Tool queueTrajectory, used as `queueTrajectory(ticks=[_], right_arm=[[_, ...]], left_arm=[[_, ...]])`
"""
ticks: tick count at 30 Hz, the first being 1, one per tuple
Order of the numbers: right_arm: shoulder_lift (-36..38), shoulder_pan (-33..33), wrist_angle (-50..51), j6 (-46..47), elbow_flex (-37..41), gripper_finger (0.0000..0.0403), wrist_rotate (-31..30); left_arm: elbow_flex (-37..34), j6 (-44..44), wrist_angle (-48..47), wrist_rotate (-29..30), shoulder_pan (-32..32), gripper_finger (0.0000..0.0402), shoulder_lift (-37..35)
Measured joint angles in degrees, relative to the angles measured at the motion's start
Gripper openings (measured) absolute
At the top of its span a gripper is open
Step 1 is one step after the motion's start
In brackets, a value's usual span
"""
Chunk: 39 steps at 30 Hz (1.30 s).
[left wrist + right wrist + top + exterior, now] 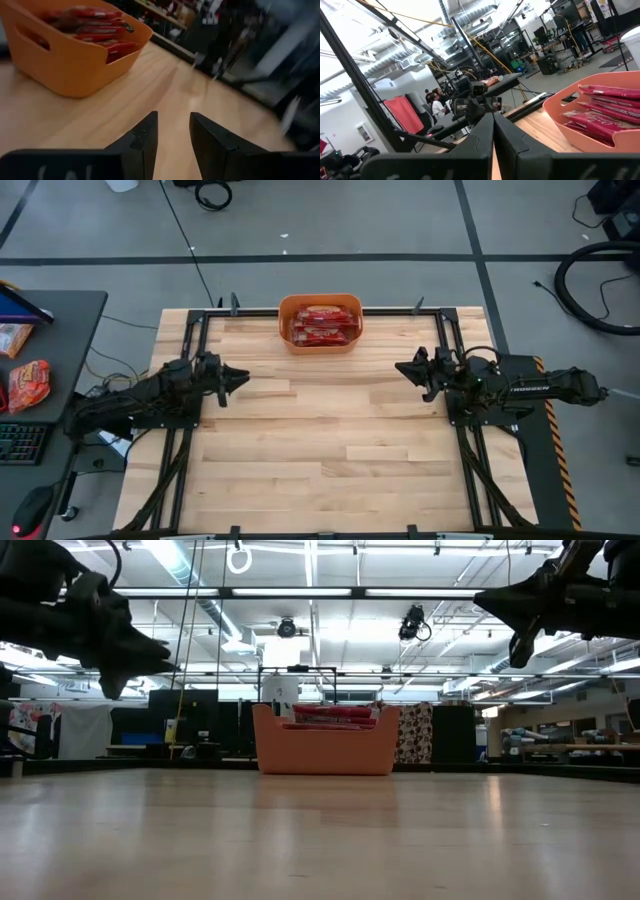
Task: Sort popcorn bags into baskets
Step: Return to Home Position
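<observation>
Popcorn bags (323, 325) in the orange tub (284, 311); left claw (242, 380) slightly parted, right claw (400, 367) closed (both empty)

The table (320, 442) is of pale wood planks with a soft sheen. The orange tub (320, 752) is smooth plastic; the popcorn bags (324, 326) are glossy foil.

Light wood counter (330, 450). One orange tub (284, 320) stands on it, midway between left end effector (243, 380) and right end effector (399, 367), well apart from both.
</observation>
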<state>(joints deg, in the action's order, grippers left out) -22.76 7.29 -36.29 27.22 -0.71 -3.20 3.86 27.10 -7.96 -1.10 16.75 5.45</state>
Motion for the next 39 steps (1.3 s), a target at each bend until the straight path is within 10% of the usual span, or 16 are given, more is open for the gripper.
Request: queueTrajectory(ticks=[6, 39], right_arm=[[1.6, -1.2, 0.1, 0.0, 0.0, 0.0016, 0.0], [2.9, -2.4, 0.0, 0.0, 0.0, 0.0016, 0.3]], left_arm=[[-0.1, -12.8, 0.7, 0.0, 0.0, 0.0117, 0.2], [-0.2, -12.3, 1.2, 0.0, 0.0, 0.0117, 0.2]])
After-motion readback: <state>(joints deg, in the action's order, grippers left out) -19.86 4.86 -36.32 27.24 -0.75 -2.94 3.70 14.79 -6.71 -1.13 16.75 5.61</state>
